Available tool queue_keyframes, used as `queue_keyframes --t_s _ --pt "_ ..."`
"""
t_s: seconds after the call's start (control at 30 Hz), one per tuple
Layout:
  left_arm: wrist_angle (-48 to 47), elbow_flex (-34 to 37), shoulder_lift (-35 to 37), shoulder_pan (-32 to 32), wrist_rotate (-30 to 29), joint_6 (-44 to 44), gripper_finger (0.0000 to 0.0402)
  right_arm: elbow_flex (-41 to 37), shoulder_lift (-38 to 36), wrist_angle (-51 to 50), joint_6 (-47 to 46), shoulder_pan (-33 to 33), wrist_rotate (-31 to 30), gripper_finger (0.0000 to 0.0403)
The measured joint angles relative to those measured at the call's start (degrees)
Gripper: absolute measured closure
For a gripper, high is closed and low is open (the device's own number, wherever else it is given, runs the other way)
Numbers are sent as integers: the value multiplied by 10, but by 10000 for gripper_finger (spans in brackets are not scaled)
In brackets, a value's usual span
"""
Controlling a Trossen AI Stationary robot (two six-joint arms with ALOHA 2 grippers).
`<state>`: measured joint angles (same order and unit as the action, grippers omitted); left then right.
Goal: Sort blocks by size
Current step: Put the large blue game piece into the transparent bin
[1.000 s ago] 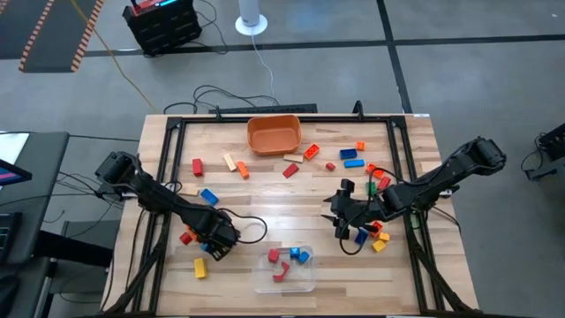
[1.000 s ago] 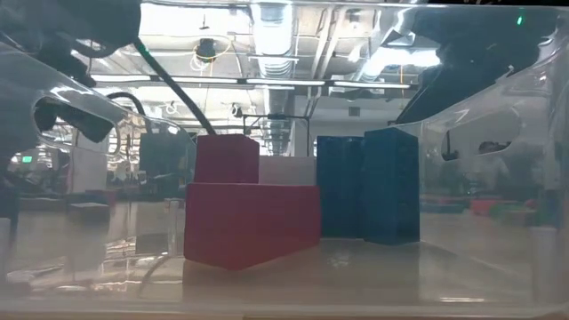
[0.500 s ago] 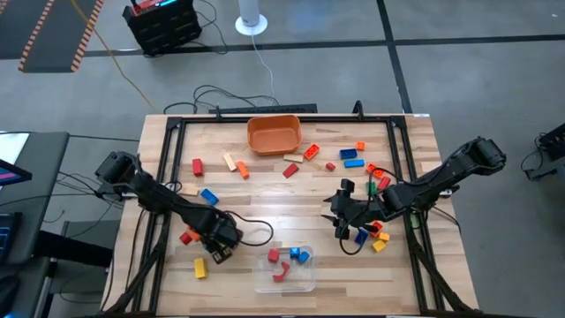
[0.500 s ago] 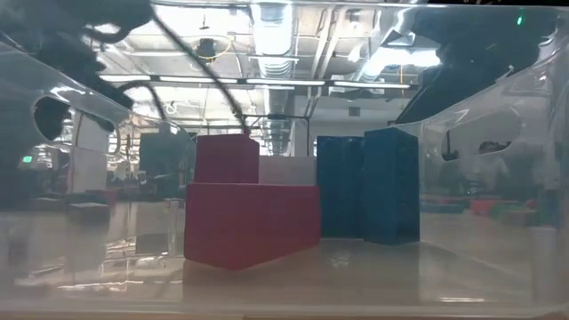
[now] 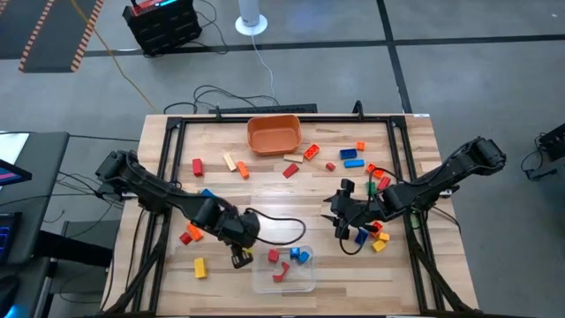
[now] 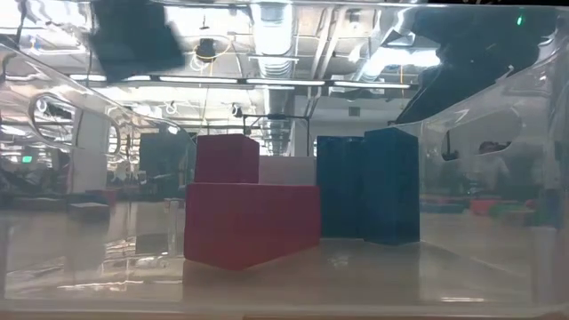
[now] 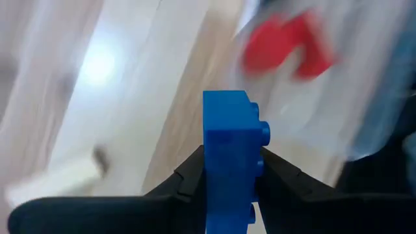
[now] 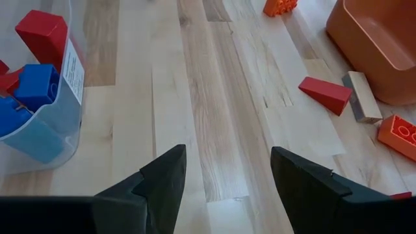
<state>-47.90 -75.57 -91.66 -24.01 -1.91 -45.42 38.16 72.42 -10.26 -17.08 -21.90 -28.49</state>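
Note:
Toy blocks lie scattered on the wooden table: red point(image 5: 197, 166), red point(image 5: 290, 170), blue point(image 5: 353, 162), yellow point(image 5: 199, 268), and a cluster point(image 5: 375, 234) at the right. Several red and blue blocks point(image 5: 287, 257) lie in the clear tub point(image 5: 305, 281); the low view shows them from inside point(image 6: 253, 222). My left gripper point(image 5: 240, 257) is just left of the tub, shut on a blue block point(image 7: 229, 130). My right gripper point(image 5: 338, 221) is open and empty over bare table right of the tub; it also shows in the right wrist view point(image 8: 227, 175). My left gripper pinches the blue block by its two opposite sides point(image 7: 209, 170) between its two fingers. The block sticks out past the fingertips, with its studs point(image 7: 263, 133) facing sideways. It appears clear of the table, beside the tub's wall.
An orange bowl point(image 5: 274, 134) stands at the far middle of the table. A red block point(image 8: 325, 94), a tan one point(image 8: 361, 97) and an orange one point(image 8: 400, 136) lie near it. A black frame point(image 5: 168, 177) borders the table, and a cable point(image 5: 274, 231) trails behind the left gripper.
My left gripper has gone toward the table's right edge, from near the yellow block to the tub's left wall. In the low view the dark arm has swept from the left side up toward the top.

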Motion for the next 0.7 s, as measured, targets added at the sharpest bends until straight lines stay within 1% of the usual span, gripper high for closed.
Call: queue_keyframes --t_s 0.07,0.2,0.3,0.37,0.43,0.5,0.63,0.7 --pt "37 -11 0 1 -12 17 309 0 0 0 0 4 0 148" --pt "155 -12 -19 4 -10 49 308 0 0 0 0 11 0 148" --pt "230 -12 -56 4 28 53 307 0 0 0 0 11 0 148" --pt "260 -12 -81 4 59 51 303 0 0 0 0 9 0 148" --pt "251 -20 -100 4 86 49 290 0 0 0 0 9 0 148" --pt "228 -28 -112 5 112 55 268 0 0 0 0 9 1 148" --pt "169 -49 -116 9 131 69 206 0 0 -1 0 10 1 148" --pt "110 -74 -115 11 146 80 178 0 0 -1 1 10 1 148"
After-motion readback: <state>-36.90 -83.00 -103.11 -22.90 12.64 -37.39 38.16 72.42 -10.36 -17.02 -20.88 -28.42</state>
